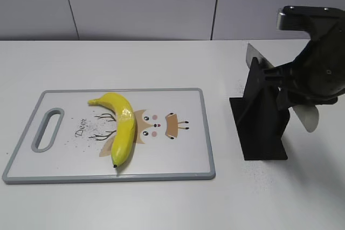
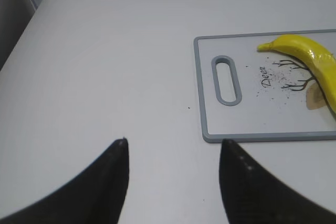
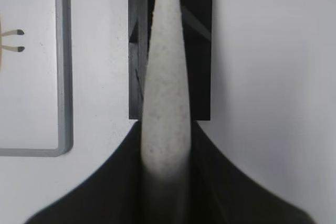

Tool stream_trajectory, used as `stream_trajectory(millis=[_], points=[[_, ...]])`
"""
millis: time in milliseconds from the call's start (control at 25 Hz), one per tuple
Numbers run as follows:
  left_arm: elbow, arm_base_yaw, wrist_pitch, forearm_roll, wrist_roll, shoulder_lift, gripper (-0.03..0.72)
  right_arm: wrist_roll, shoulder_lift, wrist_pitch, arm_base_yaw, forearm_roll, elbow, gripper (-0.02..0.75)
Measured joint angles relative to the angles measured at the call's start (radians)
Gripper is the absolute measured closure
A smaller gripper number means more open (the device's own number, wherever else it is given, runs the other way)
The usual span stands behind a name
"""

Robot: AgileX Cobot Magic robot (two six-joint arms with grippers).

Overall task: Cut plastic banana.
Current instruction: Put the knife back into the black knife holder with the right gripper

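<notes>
The plastic banana (image 1: 123, 125) is glossy yellow with dark tips. It lies on the white cutting board (image 1: 183, 154), near its middle, and also shows in the left wrist view (image 2: 310, 56). My right gripper (image 1: 285, 87) is shut on the pale speckled handle (image 3: 167, 77) of a knife that sits in a black stand (image 1: 261, 127). The jaws (image 3: 167, 129) clamp the handle from both sides. The blade tip (image 1: 254, 55) sticks out above the stand. My left gripper (image 2: 173, 142) is open and empty over bare table, left of the board (image 2: 262, 119). It is out of the exterior view.
The board has a grey rim, a handle slot (image 1: 47, 129) at its left end and a deer drawing. The black stand (image 3: 202, 35) stands on the white table just right of the board. A grey wall runs behind the table.
</notes>
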Motion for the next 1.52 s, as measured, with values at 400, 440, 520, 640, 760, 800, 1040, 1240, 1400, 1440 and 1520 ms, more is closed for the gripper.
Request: stream_trajectory(millis=[400,440,520,640,760,800,1040,1240,1400,1440,1520], points=[[0.000,0.000,0.000,0.001,0.000,0.000,0.170,-0.168,-0.004,0.004,0.000,0.105,0.000,0.179],[0.000,0.000,0.000,0.001,0.000,0.000,0.170,-0.217,-0.017,0.006,0.000,0.146,0.000,0.132],[0.000,0.000,0.000,0.001,0.000,0.000,0.171,-0.294,-0.063,0.015,0.000,0.202,0.000,0.094],[0.000,0.000,0.000,0.001,0.000,0.000,0.172,-0.377,-0.184,0.063,0.000,0.217,0.009,0.084],[0.000,0.000,0.000,0.001,0.000,0.000,0.172,-0.425,-0.324,0.099,0.000,0.212,0.079,0.083],[0.000,0.000,0.000,0.001,0.000,0.000,0.172,-0.440,-0.366,0.105,0.000,0.211,0.118,0.083],[0.000,0.000,0.000,0.001,0.000,0.000,0.172,-0.540,-0.689,0.127,0.000,0.208,0.342,0.103],[0.000,0.000,0.000,0.001,0.000,0.000,0.172,-0.547,-0.918,0.170,0.000,0.205,0.410,0.125],[0.000,0.000,0.000,0.001,0.000,0.000,0.172,-0.550,-1.058,0.232,0.000,0.198,0.409,0.142],[0.000,0.000,0.000,0.001,0.000,0.000,0.172,-0.550,-1.090,0.263,0.000,0.187,0.410,0.144],[0.000,0.000,0.000,0.001,0.000,0.000,0.172,-0.552,-1.148,0.297,0.000,0.169,0.423,0.146]])
